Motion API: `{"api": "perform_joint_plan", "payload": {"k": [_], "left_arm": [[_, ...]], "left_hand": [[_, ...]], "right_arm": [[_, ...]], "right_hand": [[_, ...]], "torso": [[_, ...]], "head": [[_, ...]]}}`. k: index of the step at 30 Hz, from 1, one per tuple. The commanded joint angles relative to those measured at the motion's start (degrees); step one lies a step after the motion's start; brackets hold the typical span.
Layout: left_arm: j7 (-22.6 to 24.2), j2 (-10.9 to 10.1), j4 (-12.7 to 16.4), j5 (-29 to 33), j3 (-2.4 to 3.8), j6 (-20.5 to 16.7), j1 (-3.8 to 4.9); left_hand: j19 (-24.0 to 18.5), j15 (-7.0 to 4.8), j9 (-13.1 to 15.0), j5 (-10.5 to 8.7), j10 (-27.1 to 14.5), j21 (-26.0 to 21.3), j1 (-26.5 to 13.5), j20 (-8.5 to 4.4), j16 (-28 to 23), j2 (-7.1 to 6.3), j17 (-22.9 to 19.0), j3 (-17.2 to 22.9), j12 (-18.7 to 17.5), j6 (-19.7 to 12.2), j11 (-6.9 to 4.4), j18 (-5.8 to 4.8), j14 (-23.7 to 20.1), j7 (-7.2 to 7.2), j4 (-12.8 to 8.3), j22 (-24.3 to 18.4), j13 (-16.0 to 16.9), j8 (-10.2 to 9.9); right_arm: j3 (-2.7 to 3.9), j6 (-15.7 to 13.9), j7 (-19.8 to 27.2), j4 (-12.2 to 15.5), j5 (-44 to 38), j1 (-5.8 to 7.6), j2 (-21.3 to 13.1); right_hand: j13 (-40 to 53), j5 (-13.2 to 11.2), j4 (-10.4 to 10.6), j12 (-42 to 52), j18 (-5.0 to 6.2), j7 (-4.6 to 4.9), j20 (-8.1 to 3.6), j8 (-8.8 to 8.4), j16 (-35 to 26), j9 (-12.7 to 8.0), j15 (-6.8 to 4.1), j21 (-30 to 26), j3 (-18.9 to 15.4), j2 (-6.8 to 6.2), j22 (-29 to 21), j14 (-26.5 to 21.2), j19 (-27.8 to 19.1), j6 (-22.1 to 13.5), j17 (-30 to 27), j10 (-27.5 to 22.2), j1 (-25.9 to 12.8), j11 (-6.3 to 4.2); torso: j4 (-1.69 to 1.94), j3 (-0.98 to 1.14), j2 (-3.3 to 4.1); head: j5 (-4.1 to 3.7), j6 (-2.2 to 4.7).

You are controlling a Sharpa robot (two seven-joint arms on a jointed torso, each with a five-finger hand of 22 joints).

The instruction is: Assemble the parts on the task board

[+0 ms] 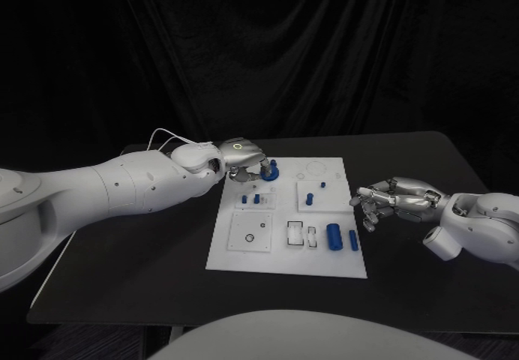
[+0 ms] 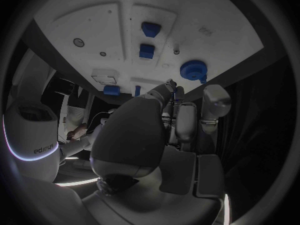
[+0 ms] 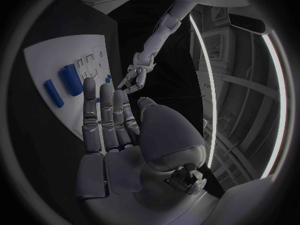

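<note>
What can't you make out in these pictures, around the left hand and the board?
- Head view: whether the left hand touches the round blue part; its fingers cover the contact.
- Head view: markings on the task board are too small.
- Left wrist view: the palm hides the board's near edge.

Scene dim overall; black backdrop and black worktop (image 1: pixel 130 285) absorb most light. The white task board (image 1: pixel 283 259) is the brightest surface in the head view, evenly lit from above, without harsh glare. Soft shadow falls beneath the left arm. Both wrist views show heavy fisheye bending and dark vignetting at the rim. Bright strip lights streak the right wrist view.
</note>
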Motion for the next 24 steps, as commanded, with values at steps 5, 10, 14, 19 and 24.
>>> {"api": "perform_joint_plan", "payload": {"k": [5, 10, 14, 19, 24], "left_arm": [[-1.83, -1.49, 0.67, -0.1, -0.33, 2.64, 0.21], [-2.09, -1.26, -0.15, -0.09, -0.4, 3.51, -0.22], [-2.09, -0.6, -1.12, -0.09, -0.42, 3.82, -0.69], [-2.02, 0.48, -2.51, -0.09, -0.42, 4.57, -1.11], [-1.97, 1.39, -3.61, -0.09, -0.42, 5.16, -1.41]], "left_hand": [[-0.42, -0.02, -0.03, -0.5, 0.31, -0.59, 0.07, -0.04, -0.61, -0.32, -0.54, -0.18, -0.51, 0.12, -0.06, -0.24, -0.73, -0.26, -0.01, 5.99, 0.0, -0.37], [-0.43, -0.04, -0.04, -0.63, 0.39, -0.59, 0.0, -0.04, -0.67, -0.3, -0.59, -0.22, -0.56, 0.09, -0.04, -0.24, -0.76, -0.25, 0.04, 5.99, 0.0, -0.43], [-0.46, -0.04, -0.05, -0.78, 0.56, -0.66, -0.04, -0.04, -0.75, -0.31, -0.73, -0.26, -0.57, 0.04, -0.06, -0.24, -0.83, -0.27, 0.06, 5.98, 0.03, -0.51], [-0.52, -0.05, -0.06, -0.85, 0.9, -0.81, -0.03, -0.04, -0.83, -0.25, -0.84, -0.26, -0.51, 0.05, -0.05, -0.22, -0.87, -0.26, 0.05, 5.95, 0.09, -0.57], [-0.69, -0.05, -0.06, -0.88, 0.97, -1.19, -0.04, -0.04, -0.98, -0.26, -1.18, -0.28, -0.52, 0.03, -0.05, -0.15, -1.04, -0.25, 0.05, 5.86, 0.11, -0.61]], "right_arm": [[0.03, 1.85, -0.99, -0.29, 0.01, -0.54, 0.04], [0.04, 2.13, -1.06, -0.31, 0.01, -0.77, 0.01], [0.04, 2.32, -1.13, -0.33, 0.01, -0.88, 0.0], [0.04, 2.39, -1.22, -0.3, 0.01, -0.94, -0.06], [0.04, 2.44, -1.32, -0.25, 0.01, -0.96, -0.11]], "right_hand": [[-0.11, -0.29, 0.08, 0.25, 0.94, -0.03, -0.05, 0.44, 0.36, 0.11, -0.02, -0.07, -0.34, 0.64, 0.08, -0.58, -0.38, -0.07, -0.08, -0.36, -0.25, 0.1], [-0.11, -0.29, 0.08, 0.24, 0.94, -0.03, -0.05, 0.45, 0.36, 0.11, -0.02, -0.07, -0.34, 0.65, 0.08, -0.59, -0.39, -0.07, -0.08, -0.37, -0.26, 0.1], [-0.12, -0.29, 0.08, 0.24, 0.94, -0.03, -0.04, 0.46, 0.36, 0.11, -0.01, -0.07, -0.34, 0.68, 0.09, -0.6, -0.4, -0.07, -0.09, -0.38, -0.27, 0.1], [-0.12, -0.29, 0.08, 0.24, 0.94, -0.03, -0.04, 0.46, 0.36, 0.11, -0.01, -0.07, -0.34, 0.68, 0.09, -0.6, -0.4, -0.07, -0.09, -0.38, -0.27, 0.1], [-0.12, -0.29, 0.08, 0.24, 0.94, -0.03, -0.04, 0.46, 0.36, 0.11, -0.01, -0.07, -0.34, 0.68, 0.09, -0.6, -0.4, -0.07, -0.09, -0.38, -0.27, 0.1]], "torso": [[0.41, 0.43, -0.48], [0.78, 0.63, -0.69], [0.97, 0.52, -0.56], [1.04, 0.39, -0.54], [0.95, 0.35, -0.55]], "head": [[0.07, 0.0], [-0.37, 0.0], [-0.51, 0.0], [-0.86, 0.0], [-0.96, 0.0]]}}
